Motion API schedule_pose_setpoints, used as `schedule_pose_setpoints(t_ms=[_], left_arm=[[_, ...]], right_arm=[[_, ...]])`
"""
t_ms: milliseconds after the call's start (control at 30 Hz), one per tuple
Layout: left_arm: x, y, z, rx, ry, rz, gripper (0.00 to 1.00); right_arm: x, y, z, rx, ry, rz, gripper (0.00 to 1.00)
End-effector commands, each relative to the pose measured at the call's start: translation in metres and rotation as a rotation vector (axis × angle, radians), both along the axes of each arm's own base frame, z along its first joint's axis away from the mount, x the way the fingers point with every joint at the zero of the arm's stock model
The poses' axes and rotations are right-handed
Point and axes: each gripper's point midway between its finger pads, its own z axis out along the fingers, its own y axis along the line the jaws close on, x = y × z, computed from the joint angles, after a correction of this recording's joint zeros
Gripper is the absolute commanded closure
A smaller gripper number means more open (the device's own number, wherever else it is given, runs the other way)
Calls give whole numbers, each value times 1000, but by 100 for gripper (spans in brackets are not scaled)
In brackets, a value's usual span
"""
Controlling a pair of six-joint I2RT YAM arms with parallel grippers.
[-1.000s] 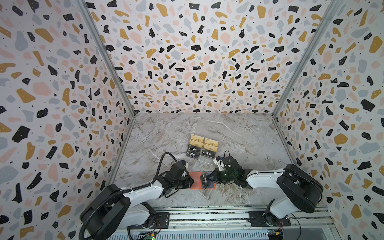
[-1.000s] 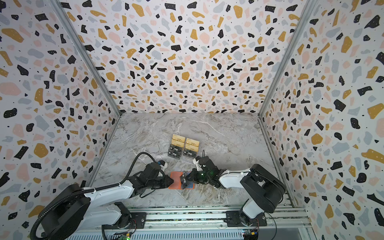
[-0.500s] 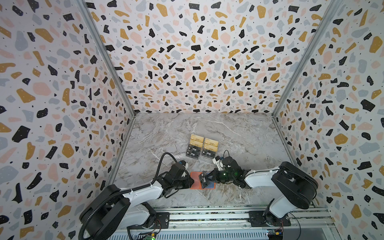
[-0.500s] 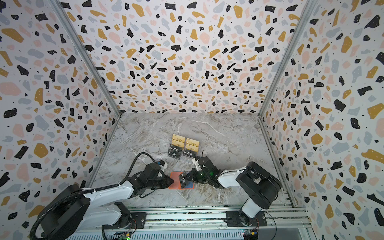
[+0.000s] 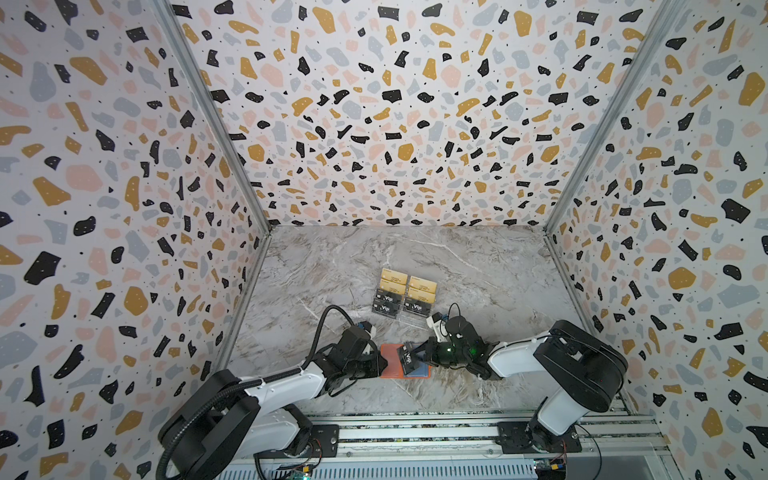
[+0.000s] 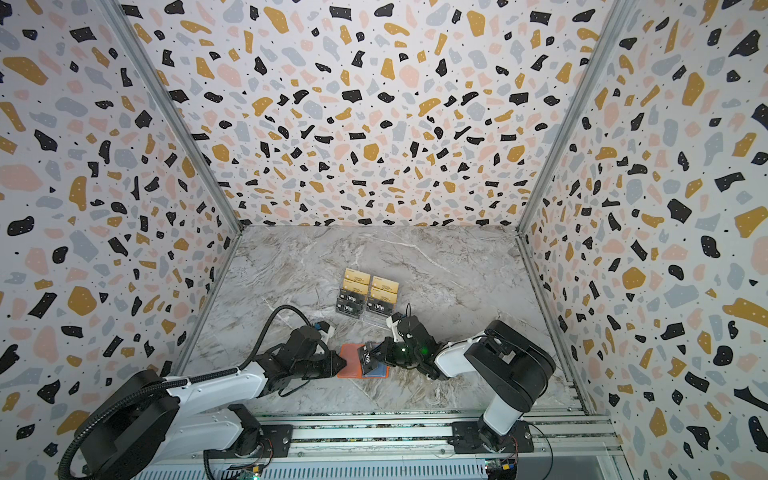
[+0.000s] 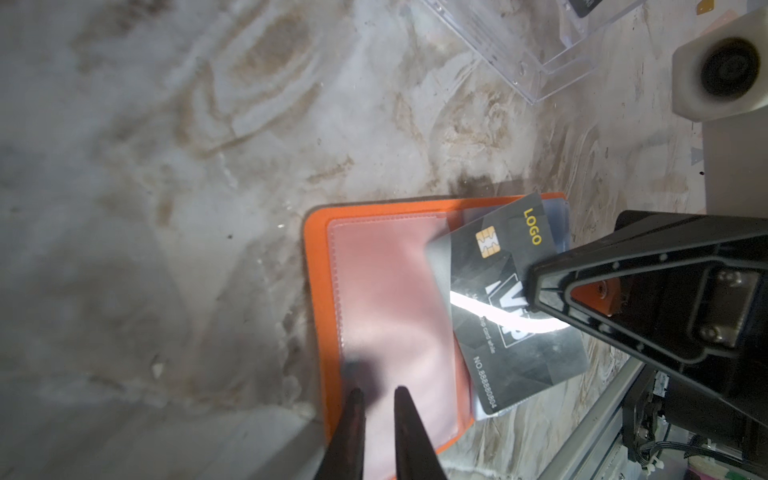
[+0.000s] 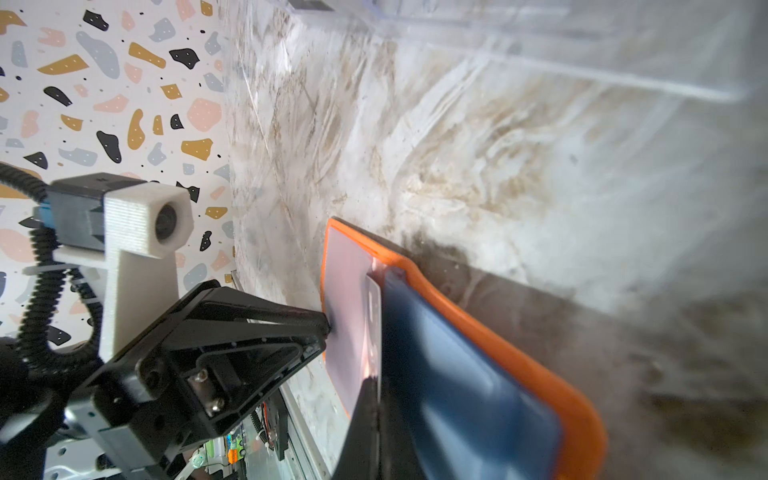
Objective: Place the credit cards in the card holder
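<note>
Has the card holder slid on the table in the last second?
No. In both top views the card holder lies where it did, with the same gap to the clear card stand behind it.

Marble table (image 5: pixel 478 270): open card holder (image 5: pixel 390 360), clear stand (image 7: pixel 523 50)

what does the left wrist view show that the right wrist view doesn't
Only left wrist: the card's printed face, with chip, LOGO and Vip lettering, and the right pincer clamped on it. Only right wrist: the left arm's camera, and the left pincer from the side, tips against the holder's clear sleeve; the card shows only as a thin sliver. Both: the orange holder lying open on the marble table, and part of the clear stand.
</note>
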Motion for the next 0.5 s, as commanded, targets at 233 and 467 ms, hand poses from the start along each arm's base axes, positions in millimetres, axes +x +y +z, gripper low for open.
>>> schedule_pose_setpoints(t_ms=[233,467], left_arm=[[-13,6,-12,32,36,-19,85],[-13,6,-11,30,36,-20,85]], right_arm=[[1,3,-6,16,5,-32,100],[1,5,-9,24,7,-45,100]])
